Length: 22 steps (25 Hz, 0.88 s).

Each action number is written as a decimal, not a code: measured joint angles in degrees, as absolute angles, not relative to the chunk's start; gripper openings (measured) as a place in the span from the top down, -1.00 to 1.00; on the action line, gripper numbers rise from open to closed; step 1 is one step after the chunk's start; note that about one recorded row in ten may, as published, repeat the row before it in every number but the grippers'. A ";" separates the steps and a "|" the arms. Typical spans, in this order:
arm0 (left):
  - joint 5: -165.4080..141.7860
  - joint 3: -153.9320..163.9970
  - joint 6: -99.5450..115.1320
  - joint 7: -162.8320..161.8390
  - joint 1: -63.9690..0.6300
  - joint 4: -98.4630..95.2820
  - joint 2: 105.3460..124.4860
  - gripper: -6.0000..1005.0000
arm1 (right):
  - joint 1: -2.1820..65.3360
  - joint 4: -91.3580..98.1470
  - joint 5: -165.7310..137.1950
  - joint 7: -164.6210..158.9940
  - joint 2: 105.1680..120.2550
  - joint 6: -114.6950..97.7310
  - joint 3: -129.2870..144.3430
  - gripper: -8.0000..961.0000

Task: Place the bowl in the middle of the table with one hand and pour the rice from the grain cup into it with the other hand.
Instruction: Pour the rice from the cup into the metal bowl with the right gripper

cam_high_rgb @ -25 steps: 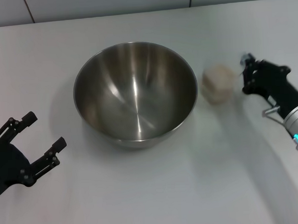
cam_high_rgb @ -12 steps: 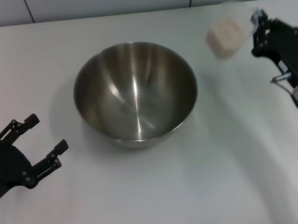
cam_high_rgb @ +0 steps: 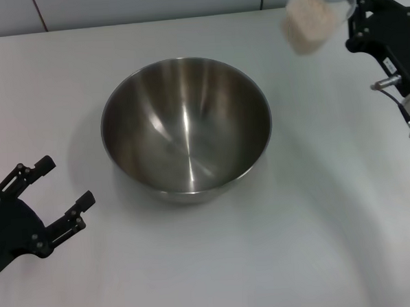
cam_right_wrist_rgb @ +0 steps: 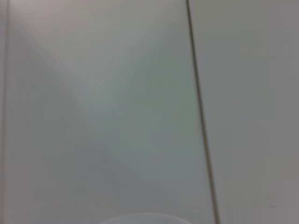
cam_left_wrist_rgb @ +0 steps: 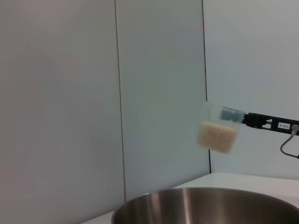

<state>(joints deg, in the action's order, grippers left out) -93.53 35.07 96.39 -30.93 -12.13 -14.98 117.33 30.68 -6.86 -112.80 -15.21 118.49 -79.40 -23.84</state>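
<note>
Right gripper (cam_high_rgb: pixel 352 8) is holding the grain cup (cam_high_rgb: pixel 309 19) up in the air, fingers clamped on the cup's side nearest the gripper; the contact itself is partly blurred in the head view. The cup is sitting just off the gripper toward the robot's left, lifted well clear of the table (cam_high_rgb: pixel 265 260). The rice (cam_high_rgb: pixel 307 23) is filling the lower part of the cup as a pale beige mass; the clear upper wall is showing above it. In the left wrist view the grain cup (cam_left_wrist_rgb: pixel 219 127) is hanging in front of the grey wall panels (cam_left_wrist_rgb: pixel 159 93), roughly upright with a slight tilt, rice (cam_left_wrist_rgb: pixel 217 136) staying inside, and the right gripper (cam_left_wrist_rgb: pixel 250 120) is showing as a thin dark bar touching the cup's rim side.

From the right gripper, the bowl (cam_high_rgb: pixel 186 127) is lying below and well off toward the robot's left and nearer the robot's body, standing upright on the table, inside shiny and holding nothing visible. The cup is not over the bowl; it is off beyond the rim on the far right side. Bowl rim (cam_left_wrist_rgb: pixel 205 198) is filling the low part of the left wrist view.

Left gripper (cam_high_rgb: pixel 49 196) is staying still above the table on the robot's left side, fingers spread apart, holding nothing, apart from the bowl, which is just beyond it toward the right.

Right wrist view is showing only grey panels (cam_right_wrist_rgb: pixel 117 93) and a faint pale rim at the edge; cannot tell what that is.
</note>
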 joint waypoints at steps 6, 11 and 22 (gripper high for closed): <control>-93.52 35.07 96.29 -30.93 -12.06 -15.03 117.59 -0.65 | 33.74 -5.16 -120.98 -20.77 118.43 -79.46 -23.32 0.96; -93.52 35.07 96.29 -30.93 -11.95 -15.03 117.74 -0.65 | 36.65 -3.73 -130.14 -24.91 118.43 -79.54 -23.29 0.96; -93.52 35.07 96.56 -30.94 -11.78 -15.03 117.79 -0.65 | 39.94 -3.21 -140.42 -30.09 117.94 -79.63 -23.29 0.96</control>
